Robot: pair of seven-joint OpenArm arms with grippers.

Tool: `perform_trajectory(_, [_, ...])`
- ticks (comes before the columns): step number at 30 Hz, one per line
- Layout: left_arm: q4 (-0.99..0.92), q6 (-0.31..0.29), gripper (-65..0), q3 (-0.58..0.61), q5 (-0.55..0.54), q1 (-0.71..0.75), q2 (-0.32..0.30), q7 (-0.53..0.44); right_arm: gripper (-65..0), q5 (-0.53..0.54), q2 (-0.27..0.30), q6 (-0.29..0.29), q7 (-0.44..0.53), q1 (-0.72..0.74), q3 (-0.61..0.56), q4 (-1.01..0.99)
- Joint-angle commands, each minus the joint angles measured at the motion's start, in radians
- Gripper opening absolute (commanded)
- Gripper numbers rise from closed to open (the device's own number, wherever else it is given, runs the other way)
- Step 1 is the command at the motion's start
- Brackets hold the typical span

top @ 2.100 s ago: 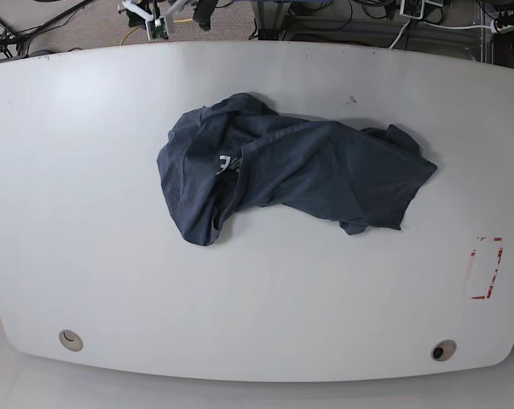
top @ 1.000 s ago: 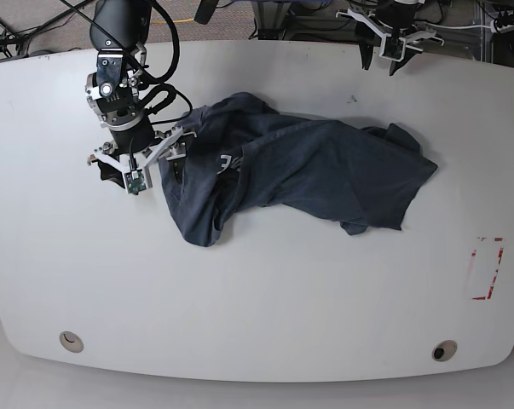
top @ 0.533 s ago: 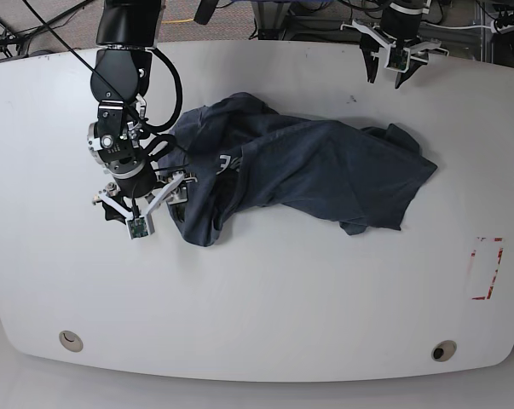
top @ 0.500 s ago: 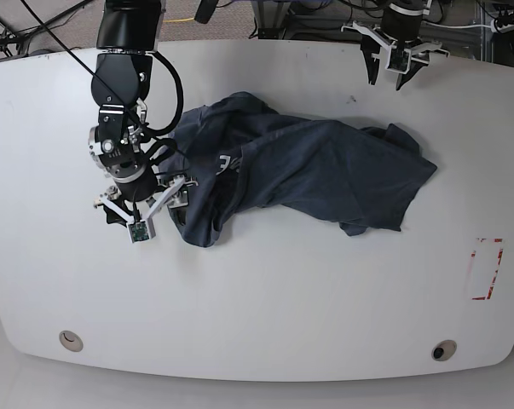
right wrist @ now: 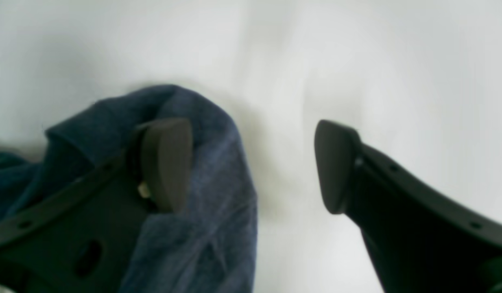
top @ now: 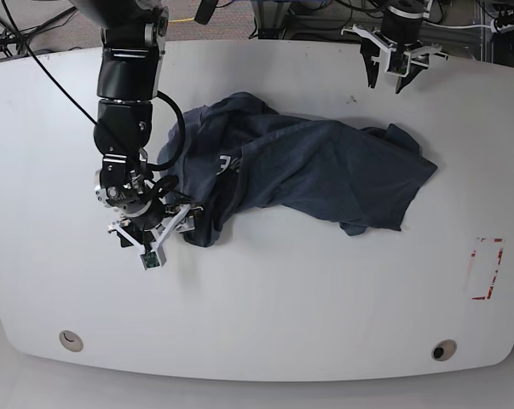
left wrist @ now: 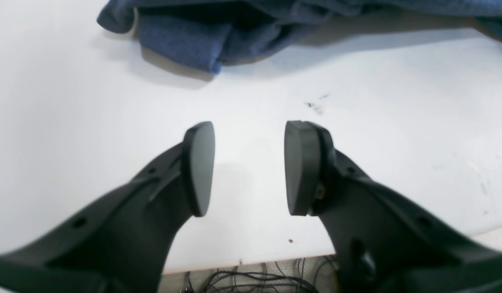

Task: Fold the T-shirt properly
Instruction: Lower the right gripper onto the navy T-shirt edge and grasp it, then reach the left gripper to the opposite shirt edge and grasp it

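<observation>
The T-shirt (top: 295, 175) lay crumpled near the middle of the white counter (top: 265, 315), limp and light, likely to sag and slide wherever lifted, so a hem corner or a sleeve edge looked the best hold. The right gripper (right wrist: 251, 167) stood at its near lobe, jaws spread, one pad over the cloth and one over bare counter, pinching nothing. The left gripper (left wrist: 249, 169) hovered with jaws apart by the far edge, near a loose sleeve. Red tape marks (top: 485, 267) sat well apart; nothing blocked the way.
</observation>
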Motion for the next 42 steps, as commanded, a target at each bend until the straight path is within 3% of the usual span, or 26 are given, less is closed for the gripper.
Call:
perform_trajectory(1, [0.016, 0.004, -39.9, -0.002, 0.0, 0.011, -0.001, -0.025, -20.3, 0.009, -0.002, 0.008, 0.025, 0.047, 0.004, -0.032])
perform_trajectory(9, [0.016, 0.004, -39.9, -0.002, 0.0, 0.011, -0.001, -0.025, -20.3, 0.007, -0.013, 0.019, 0.032, 0.099, 0.005, -0.178])
perform_trajectory(21, [0.016, 0.004, -39.9, -0.002, 0.0, 0.009, -0.001, -0.025, -21.6, 0.007, -0.018, 0.019, 0.114, 0.099, 0.005, -0.328])
perform_trajectory(25, [0.016, 0.004, -39.9, -0.002, 0.0, 0.008, -0.001, -0.025, -36.3, 0.007, -0.022, 0.019, 0.128, 0.096, 0.005, -0.331])
perform_trajectory(29, [0.016, 0.004, -39.7, -0.002, 0.0, 0.008, -0.001, -0.019, -61.4, 0.001, -0.033, 0.019, 0.127, 0.097, 0.005, -0.331])
perform_trajectory(30, [0.017, 0.004, -39.6, -0.002, 0.0, 0.008, -0.001, -0.01, -65.0, 0.001, -0.033, 0.019, 0.127, 0.097, 0.005, -0.331])
perform_trajectory(37, [0.02, 0.004, -39.6, -0.002, -0.008, -0.052, 0.003, 0.104, -65.0, -0.001, -0.032, 0.017, 0.125, 0.074, 0.005, -0.258])
perform_trajectory(42, [0.019, 0.005, -39.6, -0.002, -0.009, -0.101, 0.009, 0.13, -65.0, -0.001, -0.028, 0.011, 0.081, 0.002, 0.007, -0.063])
